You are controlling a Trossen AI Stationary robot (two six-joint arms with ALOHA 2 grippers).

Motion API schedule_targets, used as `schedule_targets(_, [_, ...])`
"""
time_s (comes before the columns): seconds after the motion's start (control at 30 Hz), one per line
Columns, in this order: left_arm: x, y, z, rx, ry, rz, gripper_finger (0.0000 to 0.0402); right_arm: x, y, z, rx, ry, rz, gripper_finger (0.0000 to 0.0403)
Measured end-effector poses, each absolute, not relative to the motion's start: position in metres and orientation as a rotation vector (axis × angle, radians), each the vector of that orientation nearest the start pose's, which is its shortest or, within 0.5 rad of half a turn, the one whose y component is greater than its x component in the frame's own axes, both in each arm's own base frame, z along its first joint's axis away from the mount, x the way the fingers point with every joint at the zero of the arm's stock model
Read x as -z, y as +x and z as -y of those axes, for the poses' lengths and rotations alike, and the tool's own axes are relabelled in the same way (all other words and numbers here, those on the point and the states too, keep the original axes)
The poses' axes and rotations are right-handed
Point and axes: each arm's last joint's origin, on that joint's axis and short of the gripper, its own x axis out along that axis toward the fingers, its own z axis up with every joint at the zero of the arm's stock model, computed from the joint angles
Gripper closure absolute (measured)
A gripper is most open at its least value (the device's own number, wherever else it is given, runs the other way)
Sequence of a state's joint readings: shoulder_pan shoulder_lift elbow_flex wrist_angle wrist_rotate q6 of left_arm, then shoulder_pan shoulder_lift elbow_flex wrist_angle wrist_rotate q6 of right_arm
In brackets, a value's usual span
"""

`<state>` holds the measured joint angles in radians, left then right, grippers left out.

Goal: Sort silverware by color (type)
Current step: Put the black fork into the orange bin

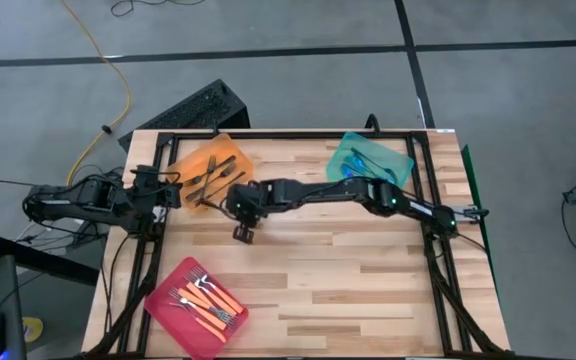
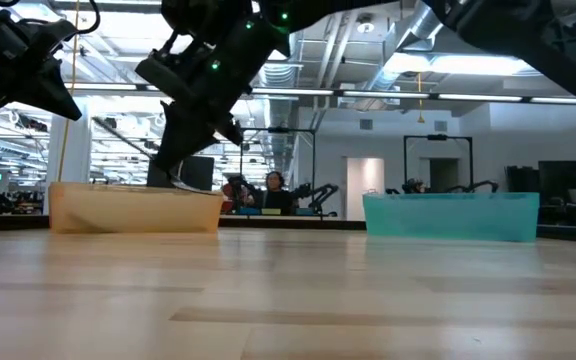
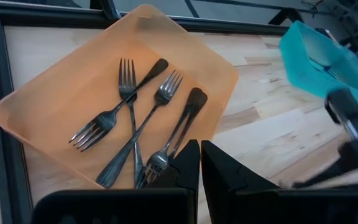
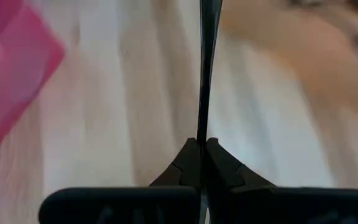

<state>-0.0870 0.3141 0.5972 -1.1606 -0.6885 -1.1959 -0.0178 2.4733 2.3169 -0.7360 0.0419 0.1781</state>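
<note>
Wooden desk (image 1: 368,270) fills mid-frame; right gripper (image 4: 202,144), jaws clenched on what looks like a dark fork (image 4: 207,62), hangs beside the orange tray (image 1: 213,165) upper left. Left gripper (image 3: 199,163) rests clenched, empty.

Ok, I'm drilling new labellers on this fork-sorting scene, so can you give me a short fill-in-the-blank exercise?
1. The dark metal forks lie in the translucent ____ tray.
2. The orange-handled forks lie in the ____ tray.
3. The right tool is shut on a thin dark ____.
4. The translucent teal tray sits on the table's ____ side in the high view.

Missing words: orange; pink; fork handle; right
</note>
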Motion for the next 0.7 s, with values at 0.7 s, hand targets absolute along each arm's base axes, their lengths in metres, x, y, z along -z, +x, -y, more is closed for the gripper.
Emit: schedule_targets(0.7, [-0.242, 0.046, -0.015, -0.974, -0.756, -0.343, 0.0401, -0.254, 0.562, 0.087, 0.211, 0.128, -0.356, 0.038])
